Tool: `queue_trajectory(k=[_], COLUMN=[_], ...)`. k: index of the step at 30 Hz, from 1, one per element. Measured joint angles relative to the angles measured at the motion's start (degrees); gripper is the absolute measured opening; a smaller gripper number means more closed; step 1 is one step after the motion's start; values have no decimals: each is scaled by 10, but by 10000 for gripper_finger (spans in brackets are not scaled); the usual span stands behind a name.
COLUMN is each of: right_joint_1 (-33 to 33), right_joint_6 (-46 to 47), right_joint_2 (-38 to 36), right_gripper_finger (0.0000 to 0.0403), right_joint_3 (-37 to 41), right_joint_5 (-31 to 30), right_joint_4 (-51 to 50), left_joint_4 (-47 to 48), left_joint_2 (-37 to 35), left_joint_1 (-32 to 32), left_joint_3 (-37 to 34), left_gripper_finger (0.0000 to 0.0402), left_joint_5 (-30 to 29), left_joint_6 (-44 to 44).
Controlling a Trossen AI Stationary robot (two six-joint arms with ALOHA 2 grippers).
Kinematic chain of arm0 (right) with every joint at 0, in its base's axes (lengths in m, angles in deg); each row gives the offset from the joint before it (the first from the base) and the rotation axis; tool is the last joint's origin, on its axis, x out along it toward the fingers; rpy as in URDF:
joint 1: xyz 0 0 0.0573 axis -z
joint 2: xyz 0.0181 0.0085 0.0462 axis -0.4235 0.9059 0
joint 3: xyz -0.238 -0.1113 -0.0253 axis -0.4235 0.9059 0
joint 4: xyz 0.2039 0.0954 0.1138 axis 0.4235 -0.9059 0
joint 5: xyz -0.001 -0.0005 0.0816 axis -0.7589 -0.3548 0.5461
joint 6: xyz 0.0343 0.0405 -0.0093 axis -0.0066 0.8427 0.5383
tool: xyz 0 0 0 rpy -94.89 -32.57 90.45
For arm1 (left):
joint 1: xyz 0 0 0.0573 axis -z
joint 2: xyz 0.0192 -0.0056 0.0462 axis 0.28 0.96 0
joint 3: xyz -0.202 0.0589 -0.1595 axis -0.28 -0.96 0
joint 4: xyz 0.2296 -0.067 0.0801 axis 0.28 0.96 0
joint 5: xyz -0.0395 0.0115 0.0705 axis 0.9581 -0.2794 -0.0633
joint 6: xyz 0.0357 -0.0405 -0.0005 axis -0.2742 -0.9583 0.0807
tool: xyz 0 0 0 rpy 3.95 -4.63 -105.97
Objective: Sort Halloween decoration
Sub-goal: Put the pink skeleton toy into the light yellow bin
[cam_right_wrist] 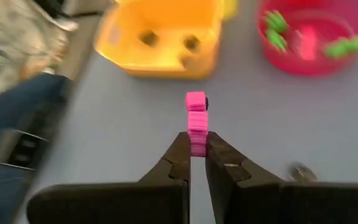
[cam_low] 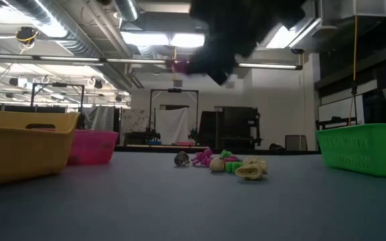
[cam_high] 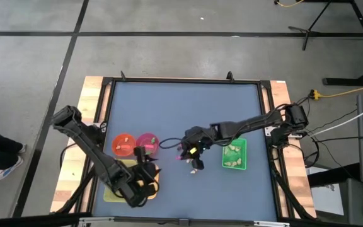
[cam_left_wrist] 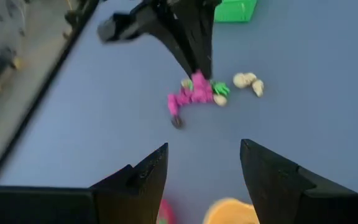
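Note:
My right gripper (cam_high: 183,153) hangs above the table's middle, shut on a magenta, segmented trinket (cam_right_wrist: 196,118). Just to its near right, a small pile of Halloween decoration (cam_high: 197,166) lies on the blue mat: magenta, green, cream and dark pieces (cam_low: 223,163). My left gripper (cam_left_wrist: 204,163) stands open and holds nothing, near the yellow tray (cam_high: 126,184) at the near left; it points toward the pile (cam_left_wrist: 197,94). Green pieces lie in the pink bowl (cam_right_wrist: 308,37). My right gripper pinches the magenta trinket's near end (cam_right_wrist: 197,142) between its two fingertips. The fingers slant down from the table's right side. The trinket sticks out ahead of the fingertips in line with them, its free end (cam_right_wrist: 196,99) clear of the mat.
The orange bowl (cam_high: 123,144) and the pink bowl (cam_high: 147,141) stand side by side left of centre, with the yellow tray just nearer. The green tray (cam_high: 234,155) with some pieces in it sits to the right of the pile. A person's leg shows at the table's left (cam_right_wrist: 17,124).

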Motion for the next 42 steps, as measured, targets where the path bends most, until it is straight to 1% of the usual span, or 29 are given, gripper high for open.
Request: queue_trajectory(k=[2,6,10,13,17,21,23,33,42], right_joint_1=[0,0,0,0,0,0,0,0,0], right_joint_6=[5,5,6,6,7,8,27,69,69], right_joint_2=[0,0,0,0,0,0,0,0,0], right_gripper_finger=[23,23,24,24,24,24,24,24,24], right_joint_3=[-18,-50,-73,-85,-92,-94,-94,-94,-94], right_joint_5=[22,40,40,40,40,40,41,41,40], right_joint_4=[1,0,0,0,-1,1,1,6,12], left_joint_4=[-22,-66,-103,-118,-122,-122,-122,-122,-122], left_joint_2=[0,0,0,0,0,0,0,0,0], left_joint_1=[-16,-44,-65,-74,-79,-79,-79,-79,-79], left_joint_3=[0,0,0,0,0,0,0,0,0], left_gripper_finger=[184,184,184,184,178,161,151,103,77], left_joint_5=[0,0,4,5,5,6,7,7,7], left_joint_6=[54,147,231,269,293,309,315,315,315])
